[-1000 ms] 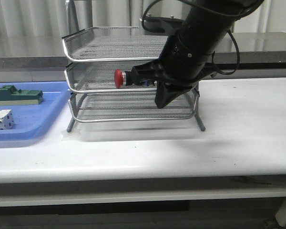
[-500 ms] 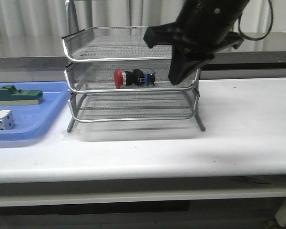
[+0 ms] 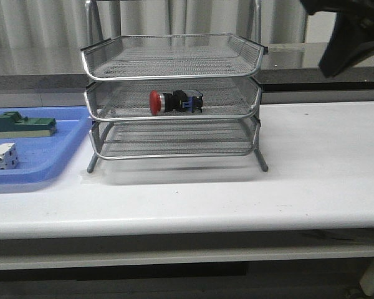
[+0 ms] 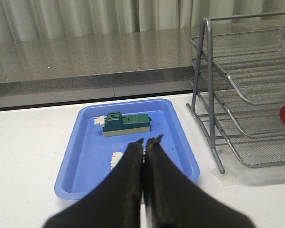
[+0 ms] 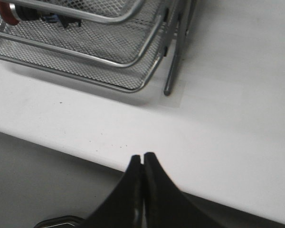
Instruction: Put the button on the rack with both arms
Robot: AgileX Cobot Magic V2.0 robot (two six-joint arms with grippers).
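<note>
- The button [image 3: 175, 101] is left lying on its side in the middle tier of the rack [image 3: 172, 75]; the right claw [image 5: 142, 159], pressed together and empty, is withdrawn clear of it.
- Placement is judged complete.
- The left claw [image 4: 145, 144] is held pressed together above the blue tray [image 4: 80, 156].
- No legible writing is found.

right gripper [image 5: 142, 156] let go of button [image 3: 175, 101], lifted up and rightward, closed

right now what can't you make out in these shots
- Right hand: front view shows only the dark gripper end, cut by the top right corner.
- White boxy part: left wrist view, mostly behind the left hand.
- Red-headed push button: right wrist view, cut by the edge, behind silver wire rack rims.
</note>
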